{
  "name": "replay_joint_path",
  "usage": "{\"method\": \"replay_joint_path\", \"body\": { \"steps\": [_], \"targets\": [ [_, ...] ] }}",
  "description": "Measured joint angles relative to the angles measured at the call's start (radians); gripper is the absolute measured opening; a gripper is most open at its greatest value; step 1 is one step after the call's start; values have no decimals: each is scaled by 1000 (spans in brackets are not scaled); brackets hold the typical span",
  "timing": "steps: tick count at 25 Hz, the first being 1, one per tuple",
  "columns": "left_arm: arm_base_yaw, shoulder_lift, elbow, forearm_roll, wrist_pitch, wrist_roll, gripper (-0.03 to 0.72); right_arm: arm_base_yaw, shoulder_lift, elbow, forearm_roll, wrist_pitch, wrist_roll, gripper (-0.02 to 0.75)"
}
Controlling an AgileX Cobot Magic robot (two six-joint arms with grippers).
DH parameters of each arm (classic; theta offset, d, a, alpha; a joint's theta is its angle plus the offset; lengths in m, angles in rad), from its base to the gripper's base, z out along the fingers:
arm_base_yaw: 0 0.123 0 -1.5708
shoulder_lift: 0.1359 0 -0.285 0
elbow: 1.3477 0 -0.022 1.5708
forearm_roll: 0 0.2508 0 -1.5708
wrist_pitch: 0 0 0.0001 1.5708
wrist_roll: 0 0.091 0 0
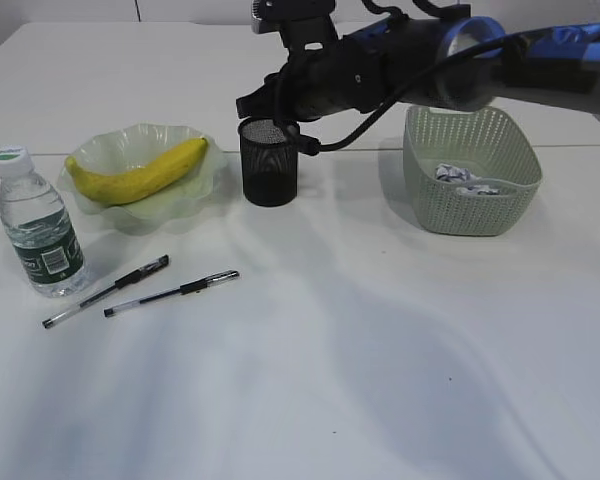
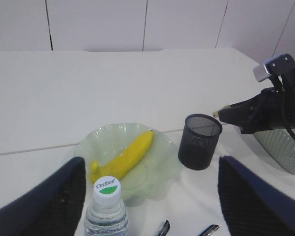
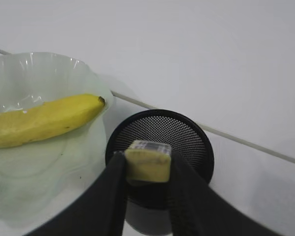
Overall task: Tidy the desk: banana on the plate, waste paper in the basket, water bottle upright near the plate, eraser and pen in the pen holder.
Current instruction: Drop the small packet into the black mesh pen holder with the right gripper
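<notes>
two pens (image 1: pixel 140 288) beside upright water bottle (image 1: pixel 38 226)

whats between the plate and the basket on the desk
The pen holder stands between the plate and the basket, clearest in the exterior view; bare desk separates it from the basket.

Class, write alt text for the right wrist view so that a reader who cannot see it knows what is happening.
The right gripper pinches a pale yellow eraser directly above the open mouth of a black mesh pen holder on a white desk. To the left, a banana lies in a translucent pale green plate that sits right beside the holder.
</notes>
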Motion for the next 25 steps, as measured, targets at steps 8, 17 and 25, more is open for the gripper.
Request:
{"method": "replay_joint_path", "body": {
  "steps": [8,17,25],
  "targets": [
    [0,0,0,0,0,0,581,-2,27,-39,20,14,0,188],
    [0,0,0,0,0,0,580,-2,27,-41,20,15,-11,294],
    [0,0,0,0,0,0,580,-2,27,-41,20,15,-14,337]
  ]
}}
